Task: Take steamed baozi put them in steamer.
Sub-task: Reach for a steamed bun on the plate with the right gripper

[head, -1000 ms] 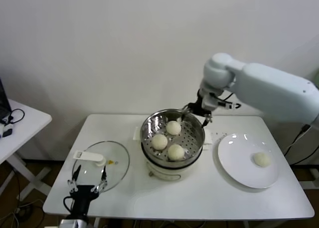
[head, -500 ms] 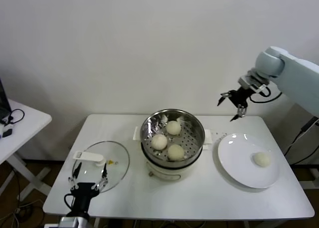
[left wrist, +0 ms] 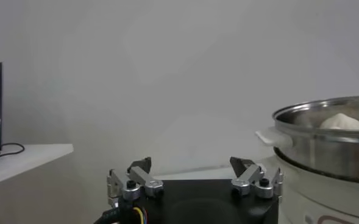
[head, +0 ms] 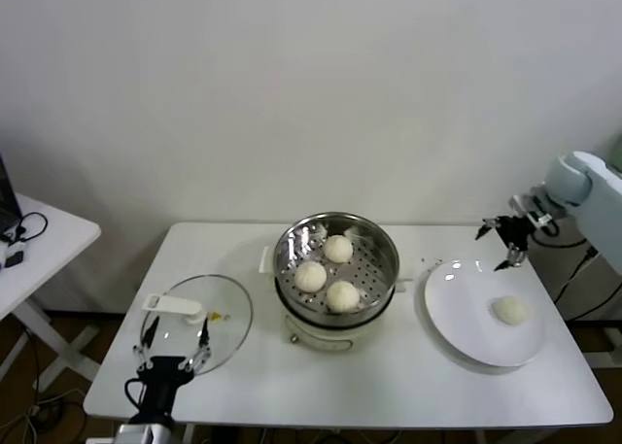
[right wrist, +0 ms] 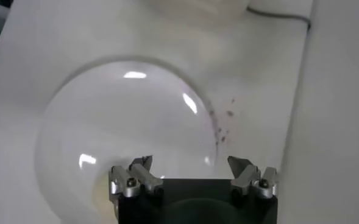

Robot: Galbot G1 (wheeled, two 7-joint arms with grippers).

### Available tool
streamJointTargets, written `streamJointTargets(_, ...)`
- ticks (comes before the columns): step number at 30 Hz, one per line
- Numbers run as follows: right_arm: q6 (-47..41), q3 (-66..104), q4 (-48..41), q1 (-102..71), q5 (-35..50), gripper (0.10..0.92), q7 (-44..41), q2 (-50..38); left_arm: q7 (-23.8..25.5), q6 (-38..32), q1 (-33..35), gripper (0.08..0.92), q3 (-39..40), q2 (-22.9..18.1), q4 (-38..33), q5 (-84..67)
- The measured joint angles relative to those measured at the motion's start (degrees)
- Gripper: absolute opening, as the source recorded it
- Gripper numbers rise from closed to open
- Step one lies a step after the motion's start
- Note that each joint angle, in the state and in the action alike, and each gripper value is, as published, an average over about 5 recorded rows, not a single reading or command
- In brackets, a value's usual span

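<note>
The steamer (head: 336,259) stands mid-surface (head: 389,376) with three steamed baozi (head: 328,273) in it. To its right lies a plate (head: 465,313) carrying a fourth bun (head: 510,310); to its left lies a lid (head: 197,318). The right gripper (head: 498,242) hangs over the plate's far edge, the left gripper (head: 173,347) before the lid.

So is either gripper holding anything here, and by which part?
Nothing is held. The right gripper is open and empty above the plate; the left gripper is open and empty near the glass lid.
</note>
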Motion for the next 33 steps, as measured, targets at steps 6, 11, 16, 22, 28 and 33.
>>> streamJointTargets(6, 1.3, 5.8, -2.7, -5.6, -6.2, 0.823, -0.4, 0.6, 0.0, -0.2, 0.4, 0.823, 0.0, -0.1, -0.1, 0.1)
streamJointTargets(11, 1.4, 9.0, -4.3, -9.1, -9.2, 0.823, -0.4, 0.8, 0.0, -0.2, 0.4, 0.823, 0.0, -0.1, -0.1, 0.2)
streamJointTargets(16, 1.4, 11.5, -5.7, -11.8, -11.3, 0.823, -0.2, 1.3, 0.0, -0.2, 0.5, 0.823, 0.0, 0.0, -0.1, 0.2)
streamJointTargets(22, 1.8, 13.7, -7.3, -13.3, -13.2, 0.823, 0.6, 2.2, 0.0, -0.2, 0.5, 0.823, 0.1, -0.1, 0.0, 0.4)
streamJointTargets(28, 1.8, 15.1, -8.6, -14.5, -14.6, 0.823, 1.0, 3.1, 0.0, -0.2, 0.6, 0.823, 0.1, -0.1, 0.1, 0.5)
streamJointTargets(33, 2.0, 16.2, -9.5, -15.2, -15.5, 0.823, 1.2, 3.8, 0.0, -0.2, 0.5, 0.823, 0.0, -0.1, 0.1, 0.5)
